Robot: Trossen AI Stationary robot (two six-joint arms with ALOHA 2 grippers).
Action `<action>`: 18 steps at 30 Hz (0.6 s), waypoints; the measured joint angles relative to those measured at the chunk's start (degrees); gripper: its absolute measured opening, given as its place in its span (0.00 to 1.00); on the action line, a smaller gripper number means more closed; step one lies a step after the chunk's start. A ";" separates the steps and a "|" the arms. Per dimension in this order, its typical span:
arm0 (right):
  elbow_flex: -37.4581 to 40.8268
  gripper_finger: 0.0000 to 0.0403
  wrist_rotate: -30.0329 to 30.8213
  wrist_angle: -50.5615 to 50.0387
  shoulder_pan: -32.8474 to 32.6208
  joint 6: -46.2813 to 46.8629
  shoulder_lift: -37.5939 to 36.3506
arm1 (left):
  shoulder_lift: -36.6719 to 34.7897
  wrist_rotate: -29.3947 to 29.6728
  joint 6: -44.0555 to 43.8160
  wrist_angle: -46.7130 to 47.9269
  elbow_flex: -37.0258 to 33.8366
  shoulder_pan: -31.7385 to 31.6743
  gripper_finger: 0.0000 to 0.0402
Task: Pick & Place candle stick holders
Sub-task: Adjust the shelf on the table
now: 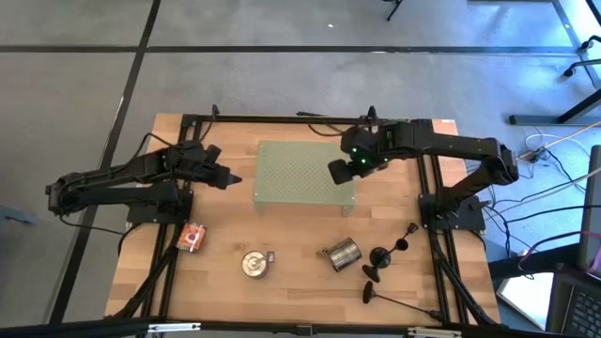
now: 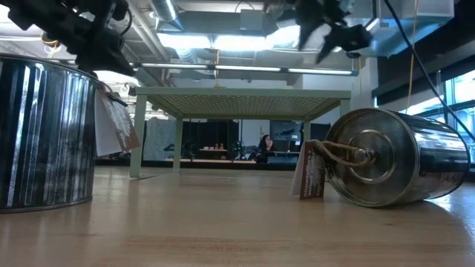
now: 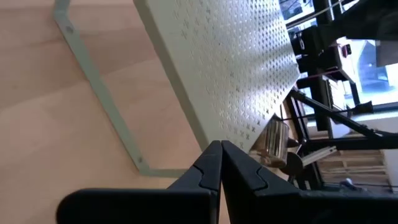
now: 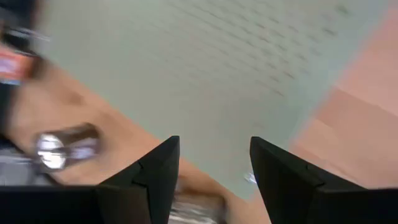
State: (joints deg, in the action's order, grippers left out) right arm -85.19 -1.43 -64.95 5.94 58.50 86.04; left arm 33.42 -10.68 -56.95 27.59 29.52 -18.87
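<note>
Candle stick holders (image 1: 385, 255): black, lying on the tabletop (image 1: 225, 282) well clear of the right pincer (image 1: 340, 171), toward the near right corner, beside a tipped silver can (image 1: 344, 253). Right pincer: fingers apart, empty, above the perforated green rack (image 1: 302, 171) at its edge. Left pincer (image 1: 231, 178): fingers together, empty, just off the rack's opposite side

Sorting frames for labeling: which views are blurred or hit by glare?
Right wrist view: motion-blurred, perforated shelf and can smeared. Low view: ceiling lights glare, arms silhouetted. Left wrist view: sharp, bright window beyond. High view: even light, candle stick holders small.
</note>
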 joint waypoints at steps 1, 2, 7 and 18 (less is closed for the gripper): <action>0.00 0.50 0.22 -1.81 -0.23 0.81 0.00 | -0.01 0.03 0.20 0.04 0.00 -0.35 0.01; 0.00 0.50 0.43 -3.73 -0.40 1.54 -0.02 | -0.01 0.07 0.41 0.09 0.00 -0.76 0.01; 0.00 0.50 2.63 -11.41 -0.53 4.83 0.00 | 0.45 0.12 0.78 0.17 0.00 -2.41 0.01; -0.02 0.44 5.96 -14.37 -0.05 6.25 1.00 | 4.10 -1.11 3.36 0.55 0.00 -3.87 0.01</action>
State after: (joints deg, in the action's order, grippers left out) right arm -85.21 4.53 -79.31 5.89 64.75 87.04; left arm 37.52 -11.79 -53.59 28.14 29.52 -22.74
